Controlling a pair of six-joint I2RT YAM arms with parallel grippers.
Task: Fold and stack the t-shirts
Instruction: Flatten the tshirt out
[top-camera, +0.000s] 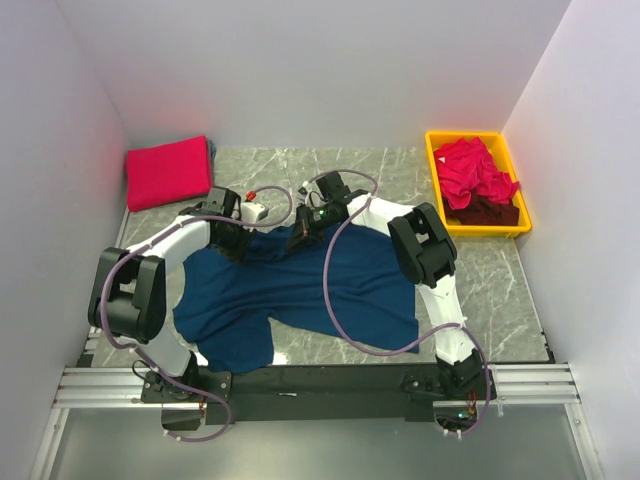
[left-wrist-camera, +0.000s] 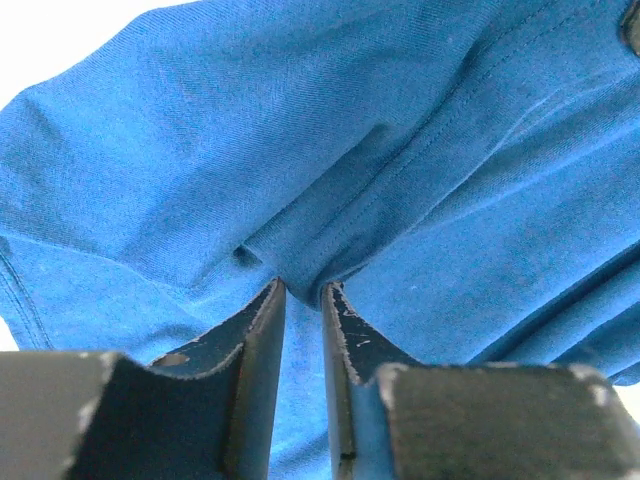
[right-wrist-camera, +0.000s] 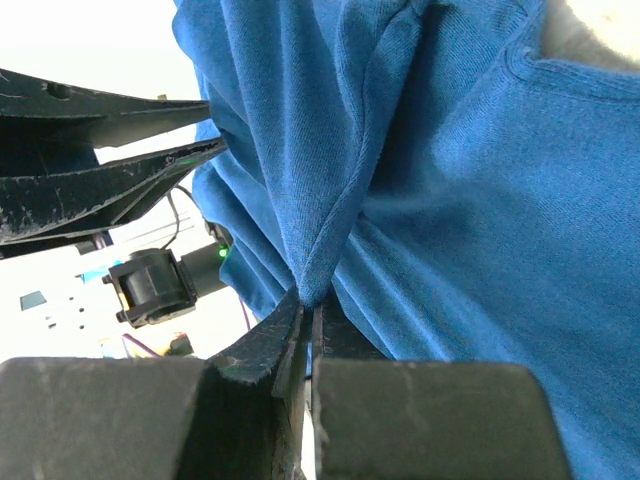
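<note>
We are looking down on a navy blue soft cloth t-shirt (top-camera: 300, 300) that is lying spread over the near half of the grey marble-patterned table top (top-camera: 500, 290), with one short sleeve pointing toward the arm bases and its far edge reaching up to both grippers. The left gripper (left-wrist-camera: 300, 290) is meeting the far left part of that edge. In the left wrist view its two black fingers (left-wrist-camera: 255, 330) are standing only a narrow slot apart, and a fold of the navy cloth is running down into the slot, with creases fanning out from the fingertips, so we are reading this as a pinch on the shirt. The right gripper (right-wrist-camera: 308, 305) is working just beside it at the far middle of the shirt. In the right wrist view its jaws are pressing fully together on a gathered ridge of the same cloth, which is rising from the tips in tight pleats, and a stitched hem is curving across the upper right of that view. Both wrist views are showing the blue fabric filling most of the frame, with pale background at the upper left. At the far left corner a folded bright red-pink t-shirt (top-camera: 168, 172) is resting flat. At the far right a yellow plastic rectangular bin (top-camera: 437, 170) is holding crumpled red-pink t-shirts (top-camera: 475, 170) behind a dark maroon t-shirt (top-camera: 490, 212), well apart from both grippers.
</note>
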